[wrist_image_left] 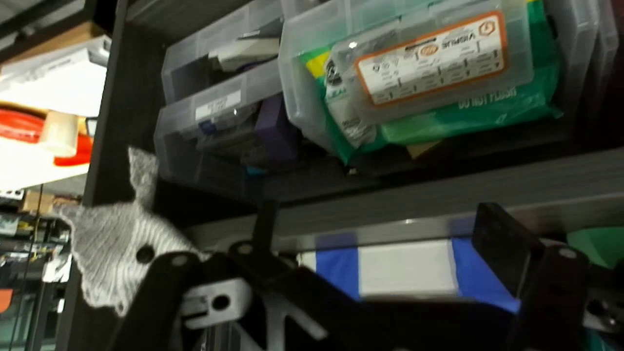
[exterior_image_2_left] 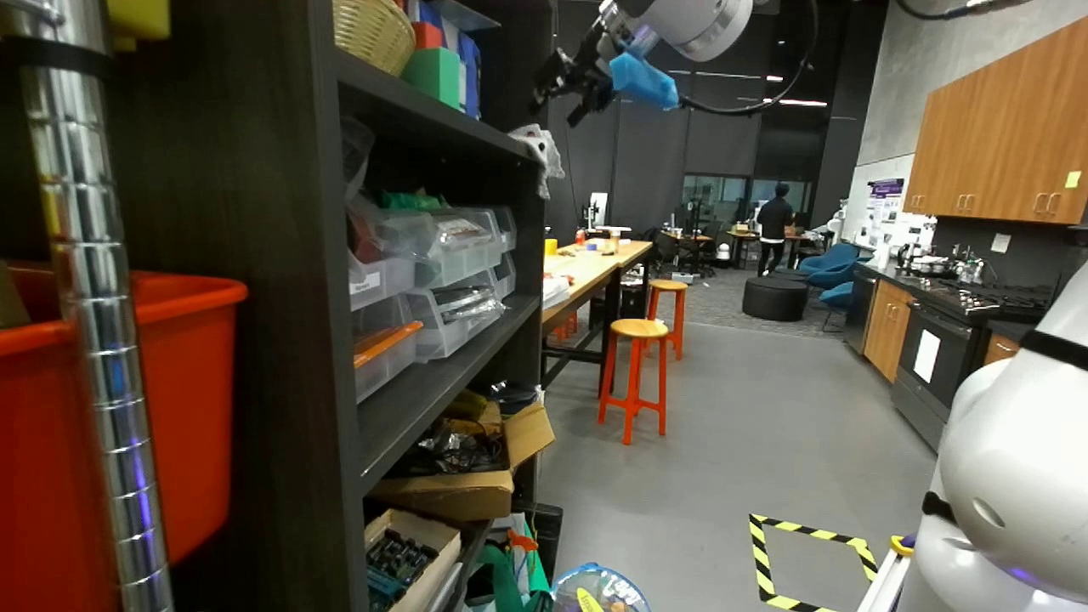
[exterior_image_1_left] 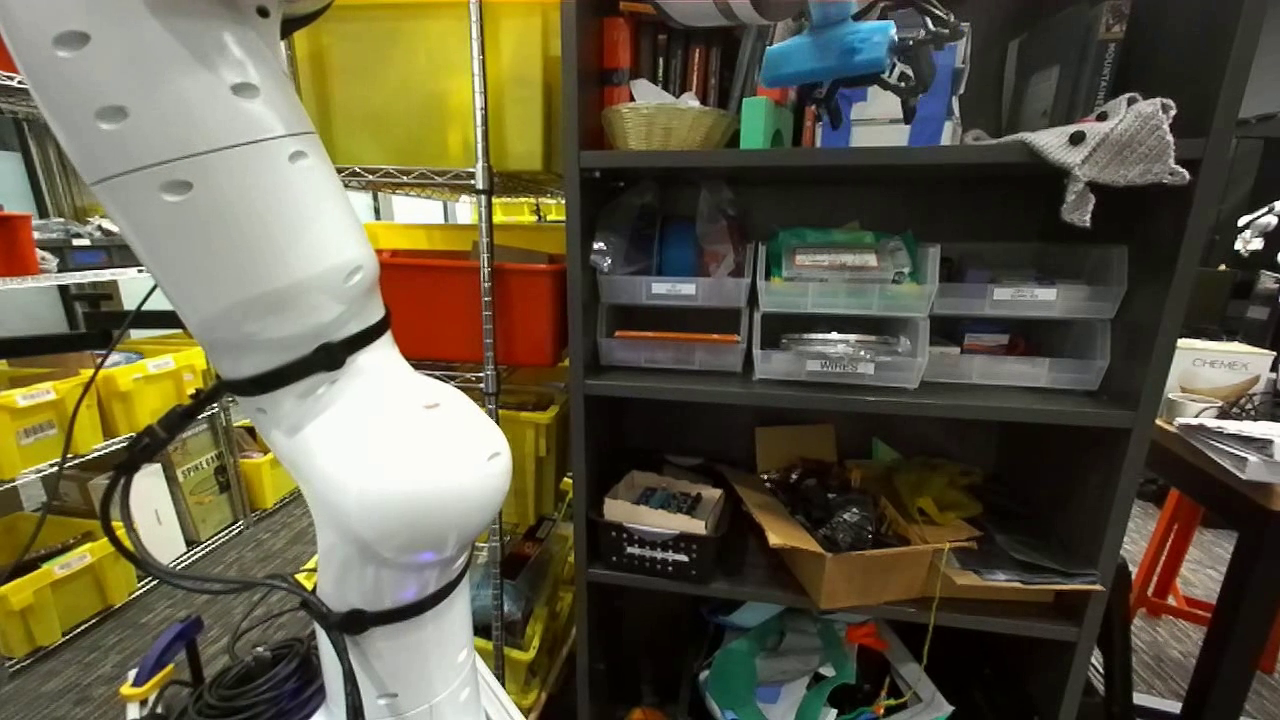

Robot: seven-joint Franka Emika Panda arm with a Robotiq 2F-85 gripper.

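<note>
as wrist view shows us, hand has fingers wide apart, empty, near grey knitted toy on shelf.

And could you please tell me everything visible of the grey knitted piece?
The grey knitted piece looks soft and ribbed, with a wavy rim, two round black eye-like spots and a small reddish patch. It is draped over the front edge of the uppermost visible shelf, a narrow flap dangling below and a thin end lying back on the board. Only the shelf visibly touches it; the open tool is apart.
</note>
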